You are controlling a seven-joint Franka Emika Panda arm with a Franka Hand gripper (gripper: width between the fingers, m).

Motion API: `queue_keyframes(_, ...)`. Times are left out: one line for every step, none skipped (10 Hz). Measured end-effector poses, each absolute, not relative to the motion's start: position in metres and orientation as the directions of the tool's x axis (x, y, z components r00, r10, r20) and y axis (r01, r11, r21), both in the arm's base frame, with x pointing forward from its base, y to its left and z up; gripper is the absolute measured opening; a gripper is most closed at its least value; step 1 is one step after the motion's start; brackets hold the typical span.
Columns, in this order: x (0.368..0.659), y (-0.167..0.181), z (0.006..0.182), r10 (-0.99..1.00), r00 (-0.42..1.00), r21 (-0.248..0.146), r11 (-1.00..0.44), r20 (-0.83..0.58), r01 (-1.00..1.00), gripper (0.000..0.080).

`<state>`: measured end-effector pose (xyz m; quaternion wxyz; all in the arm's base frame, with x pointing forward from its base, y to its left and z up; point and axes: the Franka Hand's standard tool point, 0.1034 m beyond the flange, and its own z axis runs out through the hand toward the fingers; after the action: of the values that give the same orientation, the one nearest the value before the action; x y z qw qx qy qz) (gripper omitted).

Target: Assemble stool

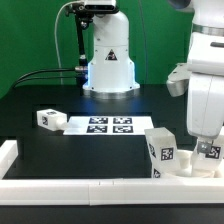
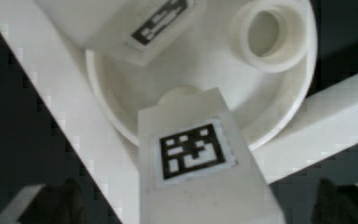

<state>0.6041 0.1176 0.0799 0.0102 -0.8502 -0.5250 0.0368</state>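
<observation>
The stool's round white seat (image 2: 247, 90) lies in the corner of the white rails, with a round socket (image 2: 274, 35) showing in its face. A white leg (image 2: 202, 150) with a square tag stands on it between my dark fingers (image 2: 60, 200). My gripper (image 2: 202, 208) is open, with a gap on each side of that leg. A second tagged leg (image 2: 158, 20) stands at the seat's far rim. In the exterior view my gripper (image 1: 205, 150) hangs low at the right over the seat (image 1: 185, 170), beside an upright tagged leg (image 1: 160, 150). Another leg (image 1: 50, 118) lies at the left.
The marker board (image 1: 105, 125) lies flat in the middle of the black table. White border rails (image 1: 90, 190) run along the front edge and the left side (image 1: 8, 155); in the wrist view they meet round the seat (image 2: 60, 100). The robot base (image 1: 108, 60) stands at the back.
</observation>
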Motion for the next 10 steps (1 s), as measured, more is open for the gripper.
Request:
queue_keyframes(0.6039, 0.1173, 0.0797, 0.884, 0.464, -0.055, -0.467, -0.053, 0.883, 0.0622)
queue_keyframes(0.6038, 0.1171, 0.0796, 0.866, 0.497, -0.055, -0.5, -0.054, 0.864, 0.0452)
queue_keyframes(0.6039, 0.1168, 0.0799, 0.807, 0.587, -0.048, -0.59, -0.06, 0.806, 0.0452)
queue_keyframes(0.6044, 0.1168, 0.0815, 0.727, 0.684, -0.038, -0.687, -0.061, 0.726, 0.0347)
queue_keyframes(0.6054, 0.117, 0.0848, 0.624, 0.78, -0.02, -0.781, -0.049, 0.624, 0.0346)
queue_keyframes(0.6042, 0.1175, 0.0859, 0.497, 0.867, -0.006, -0.868, -0.033, 0.497, 0.0346)
queue_keyframes(0.604, 0.1182, 0.0851, 0.347, 0.937, 0.001, -0.938, -0.026, 0.348, 0.0345)
queue_keyframes(0.6045, 0.1175, 0.0825, 0.233, 0.972, 0.006, -0.972, -0.004, 0.233, 0.0345)
queue_keyframes(0.6036, 0.1166, 0.0815, 0.178, 0.984, 0.006, -0.984, 0.023, 0.178, 0.0344)
queue_keyframes(0.6026, 0.1165, 0.0815, 0.119, 0.993, 0.005, -0.993, 0.022, 0.119, 0.0344)
